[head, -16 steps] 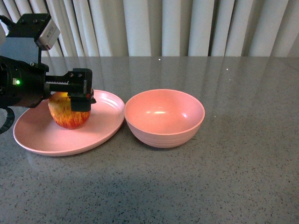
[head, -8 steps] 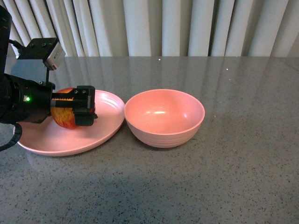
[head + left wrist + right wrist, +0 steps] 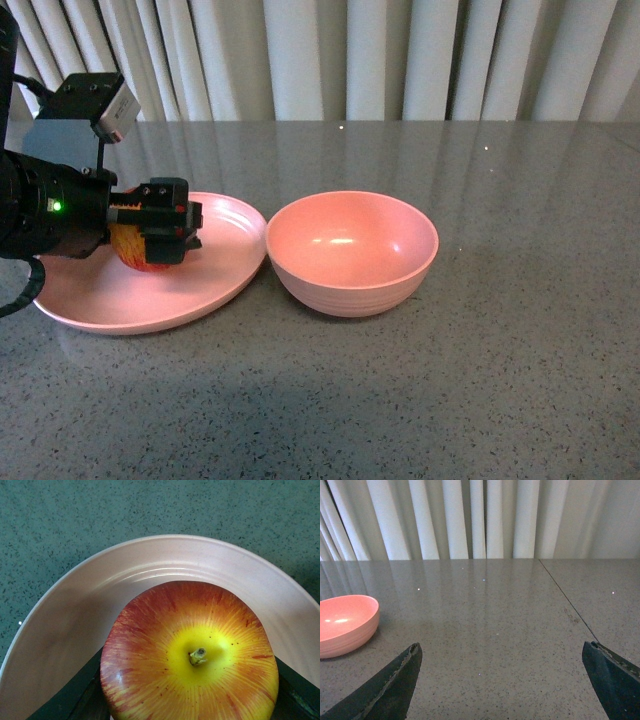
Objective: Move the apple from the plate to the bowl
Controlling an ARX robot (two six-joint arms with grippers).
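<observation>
The red and yellow apple [image 3: 134,250] sits on the shallow pink plate [image 3: 225,262] at the left of the table. My left gripper [image 3: 160,232] is lowered and closed on the apple, one finger on each side. In the left wrist view the apple [image 3: 192,655] fills the space between the dark fingers [image 3: 82,700], stem up, with the plate rim [image 3: 165,552] behind it. The deep pink bowl [image 3: 352,252] stands empty just right of the plate; it also shows in the right wrist view [image 3: 342,624]. My right gripper [image 3: 502,680] is open and empty over bare table, away from the bowl.
The grey speckled table [image 3: 500,380] stretches to the right and front. White curtains [image 3: 400,60] hang behind the table's far edge. A seam [image 3: 567,607] runs across the tabletop in the right wrist view.
My left gripper has come down over the apple, so its fingers now hide more of the fruit. Apple, plate and bowl have stayed in place.
</observation>
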